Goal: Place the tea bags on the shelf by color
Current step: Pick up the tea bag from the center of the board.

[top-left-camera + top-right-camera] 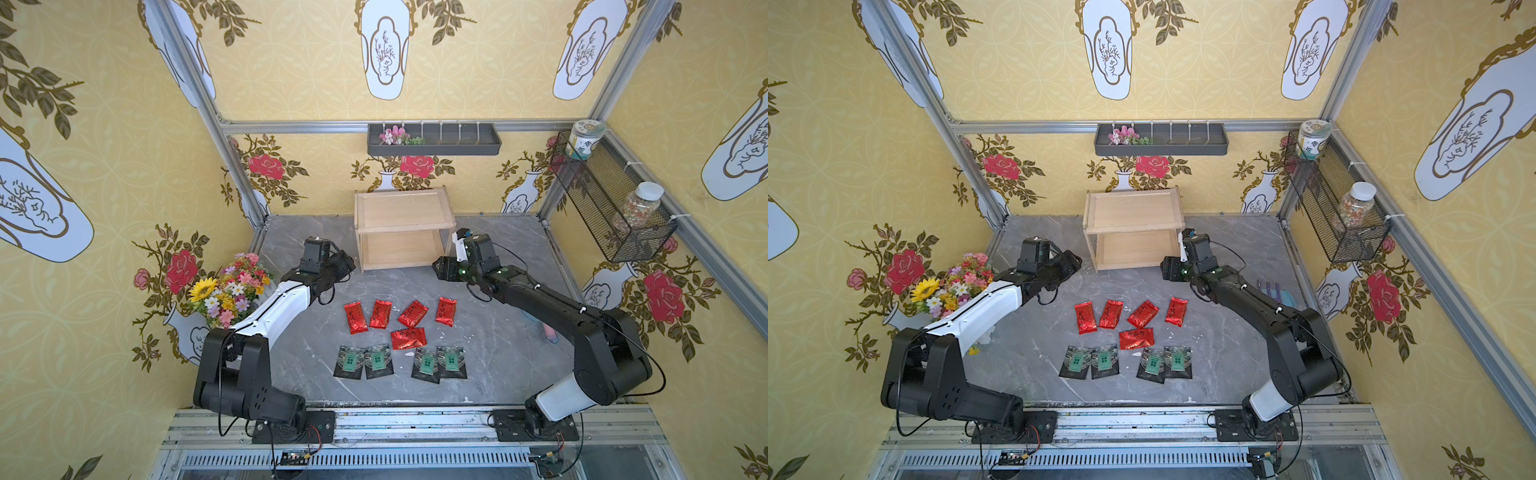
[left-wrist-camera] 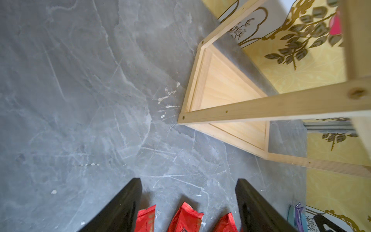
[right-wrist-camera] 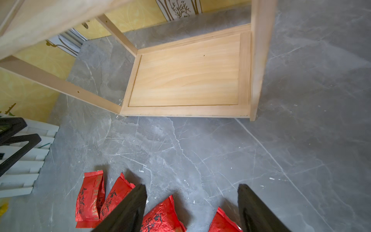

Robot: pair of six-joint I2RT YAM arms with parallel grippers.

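Nine tea bags (image 1: 409, 337) are lying on the grey table (image 1: 498, 353), five red ones (image 1: 380, 313) nearer the shelf (image 1: 402, 227) than four black ones (image 1: 378, 361); none is yet being shelved. Both tiers are being shown bare. Left gripper (image 2: 188, 182) and right gripper (image 3: 192, 187) are being held wide, empty.

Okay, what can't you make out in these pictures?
- Script on the red tea bags: too small in both top views; cut off by the bottom edge in wrist views.
- Green labels on the black tea bags: too small to read.
- Pastel objects beside the right arm: partly hidden by it in top views.
- Lower tier of the shelf: rear hidden under the upper tier in top views.
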